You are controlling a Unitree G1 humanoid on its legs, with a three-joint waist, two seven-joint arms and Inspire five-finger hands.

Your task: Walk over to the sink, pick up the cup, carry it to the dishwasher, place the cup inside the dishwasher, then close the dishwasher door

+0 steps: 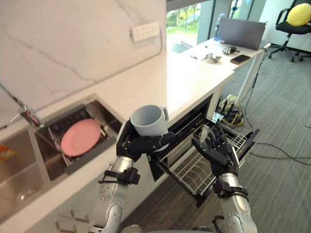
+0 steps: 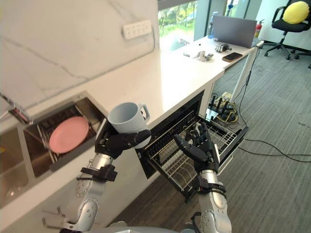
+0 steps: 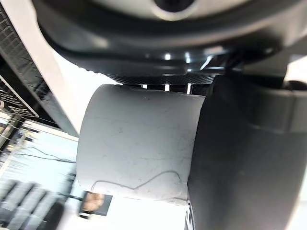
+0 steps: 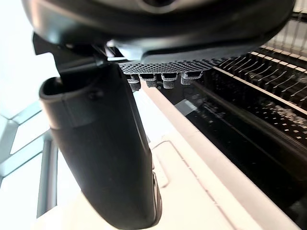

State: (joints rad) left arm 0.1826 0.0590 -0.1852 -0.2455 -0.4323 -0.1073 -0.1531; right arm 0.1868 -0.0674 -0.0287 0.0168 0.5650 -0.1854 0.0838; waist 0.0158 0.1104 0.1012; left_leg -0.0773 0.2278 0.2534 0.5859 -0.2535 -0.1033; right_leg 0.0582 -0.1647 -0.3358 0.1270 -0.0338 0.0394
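Both head cams stare down at the same surface point(image 1: 184, 82), dishwasher rack point(image 1: 197, 165) at 5 o'clock. Wrist cams sit right up against the left hand point(image 3: 240, 158) and right hand point(image 4: 100, 158).

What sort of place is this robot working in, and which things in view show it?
Most likely an office kitchenette: a steel sink holding a pink plate, a dishwasher rack pulled out under the white counter, and a laptop and office chair on carpet beyond. The left hand holds a cup.

One cup point(image 1: 148, 121), one pink plate point(image 1: 80, 137), one laptop point(image 1: 241, 33), one phone point(image 1: 240, 58) and one office chair point(image 1: 295, 28) are counted; laptop and phone are set at the counter's point(image 1: 184, 80) far end.
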